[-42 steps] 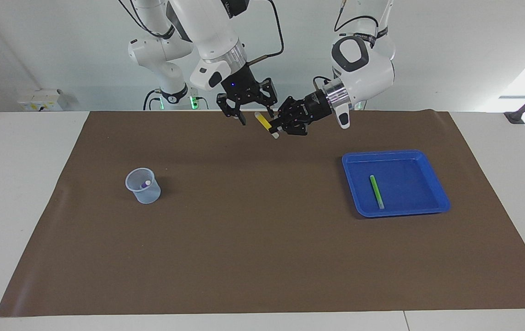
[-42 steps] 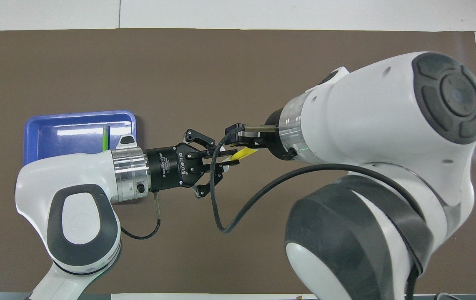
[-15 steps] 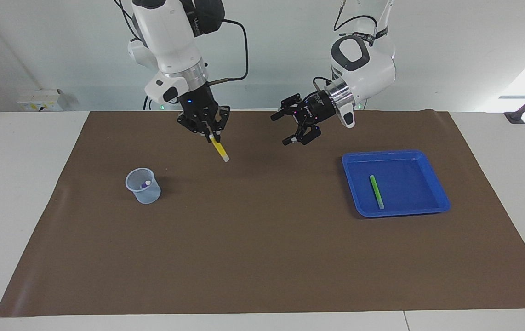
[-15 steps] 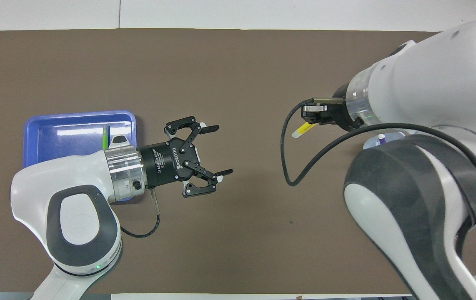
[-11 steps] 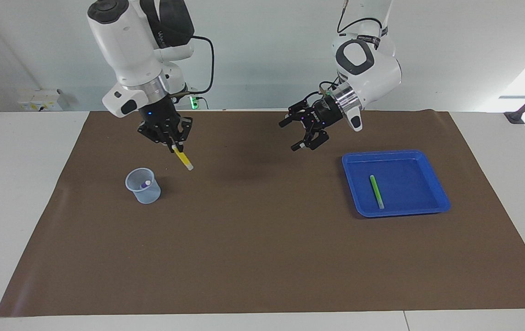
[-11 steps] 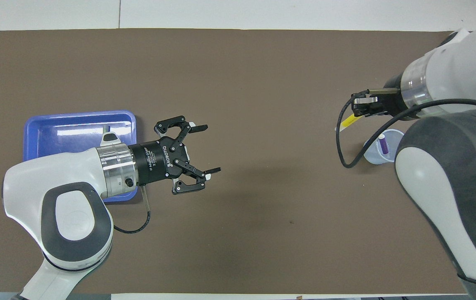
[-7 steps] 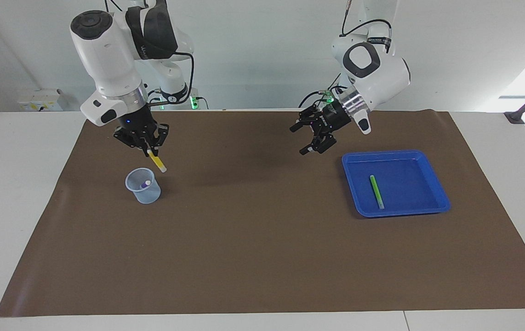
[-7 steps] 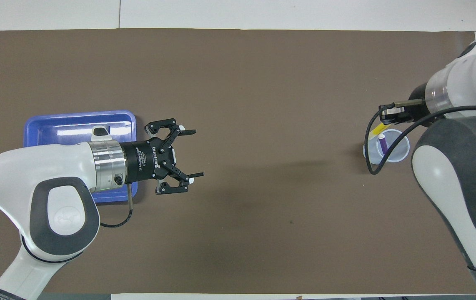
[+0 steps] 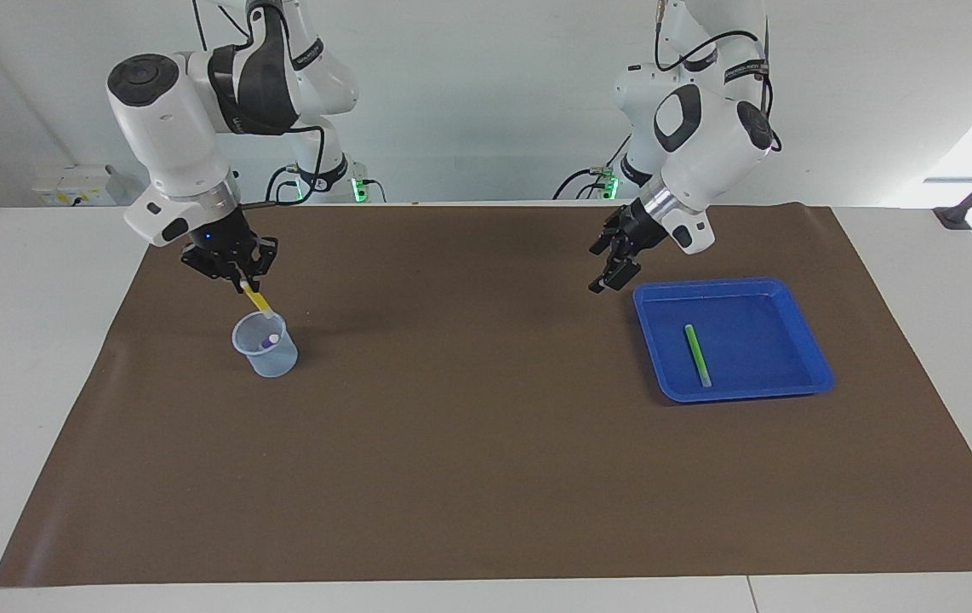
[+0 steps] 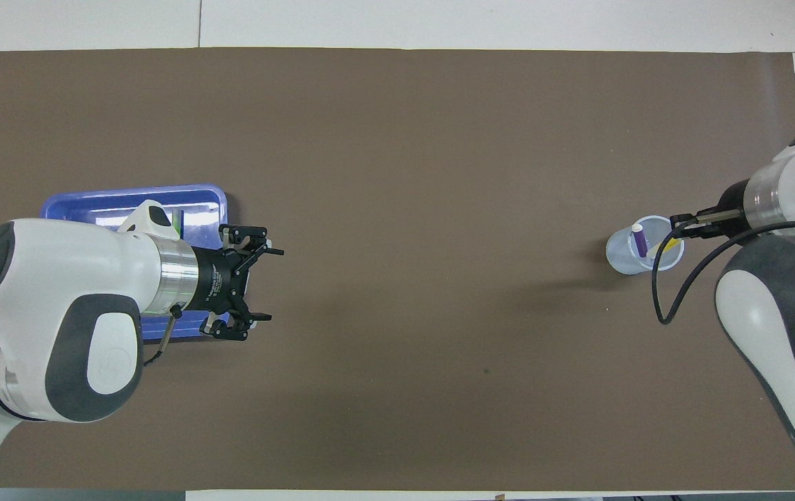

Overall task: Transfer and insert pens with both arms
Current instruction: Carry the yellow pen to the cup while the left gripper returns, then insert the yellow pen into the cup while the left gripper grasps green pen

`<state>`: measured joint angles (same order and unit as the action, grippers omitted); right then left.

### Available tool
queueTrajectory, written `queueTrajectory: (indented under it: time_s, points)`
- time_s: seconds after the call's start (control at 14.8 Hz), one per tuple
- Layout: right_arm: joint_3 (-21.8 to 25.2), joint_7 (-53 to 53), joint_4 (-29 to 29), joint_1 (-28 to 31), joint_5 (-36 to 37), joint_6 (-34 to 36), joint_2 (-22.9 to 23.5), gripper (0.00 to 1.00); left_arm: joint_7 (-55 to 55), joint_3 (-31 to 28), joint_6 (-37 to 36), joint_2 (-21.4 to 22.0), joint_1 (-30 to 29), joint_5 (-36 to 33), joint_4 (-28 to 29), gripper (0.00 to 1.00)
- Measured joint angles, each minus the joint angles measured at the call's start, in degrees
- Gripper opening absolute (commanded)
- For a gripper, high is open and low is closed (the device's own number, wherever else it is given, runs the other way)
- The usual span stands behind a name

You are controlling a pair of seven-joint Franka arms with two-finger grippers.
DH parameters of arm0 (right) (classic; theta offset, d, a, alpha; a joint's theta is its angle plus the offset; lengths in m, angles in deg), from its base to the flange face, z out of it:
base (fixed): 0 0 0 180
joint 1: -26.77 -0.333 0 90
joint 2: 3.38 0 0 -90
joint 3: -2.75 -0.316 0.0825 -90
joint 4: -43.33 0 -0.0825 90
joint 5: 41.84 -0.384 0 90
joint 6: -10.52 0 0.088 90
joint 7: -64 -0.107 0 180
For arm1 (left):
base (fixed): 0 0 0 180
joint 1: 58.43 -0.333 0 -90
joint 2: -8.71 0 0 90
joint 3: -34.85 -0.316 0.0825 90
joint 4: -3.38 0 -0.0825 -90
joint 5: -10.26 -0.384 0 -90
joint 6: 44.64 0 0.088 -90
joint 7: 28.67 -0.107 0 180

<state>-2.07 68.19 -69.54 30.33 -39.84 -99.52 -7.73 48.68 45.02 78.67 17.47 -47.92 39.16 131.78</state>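
Yellow pen [image 9: 257, 301], purple pen [image 10: 640, 243], green pen [image 9: 696, 354]; blue tray [image 9: 809, 358], clear cup [image 9: 277, 358], plain brown mat [image 9: 469, 443].

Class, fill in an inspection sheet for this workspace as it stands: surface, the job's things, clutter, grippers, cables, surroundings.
Surface: brown mat over a white table.
Job's things: purple pen stands in the clear cup; yellow pen held tilted, its pale end at the cup's rim; green pen lies in the blue tray.
Clutter: nothing seen.
Grippers: right gripper shut on the yellow pen above the cup; left gripper open, empty, over the mat beside the tray.
Cables: black cable loops from the right wrist, off the mat.
Surroundings: pale wall; socket box on it.
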Motion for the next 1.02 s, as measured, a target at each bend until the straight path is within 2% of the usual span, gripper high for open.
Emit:
queueTrajectory:
  time_s: [0.27, 0.41, 0.81, 0.88, 0.95, 1.02]
  points:
    - [0.0, 3.0, -3.8, 1.5, 0.0, -5.8, -0.1, 0.0, -17.7, -0.1, -3.8, -0.4, -6.9, -3.1, 0.1, 1.0]
    - [0.0, 3.1, -4.8, 1.8, 0.0, -7.4, 0.5, 0.0, -26.2, -0.2, -3.8, -1.3, -10.2, -7.6, 0.1, 1.0]
    - [-0.1, 3.1, -7.9, 1.8, 0.0, -10.1, 1.5, 0.0, -52.2, -0.3, 2.1, -6.6, -14.7, -16.1, 0.2, 1.0]
    - [-0.1, 3.1, -8.6, 1.8, 0.0, -10.9, 1.5, 0.28, -54.7, -0.3, 4.1, -8.0, -14.7, -18.1, 0.2, 1.0]
    - [-0.1, 3.1, -9.1, 1.8, 0.0, -11.4, 1.6, 0.77, -56.8, -0.2, 5.6, -9.4, -14.7, -19.9, 0.2, 1.0]
    - [-0.1, 3.1, -9.3, 1.9, 0.0, -11.7, 1.7, 0.98, -58.9, -0.2, 6.5, -10.6, -14.7, -21.5, 0.1, 1.0]
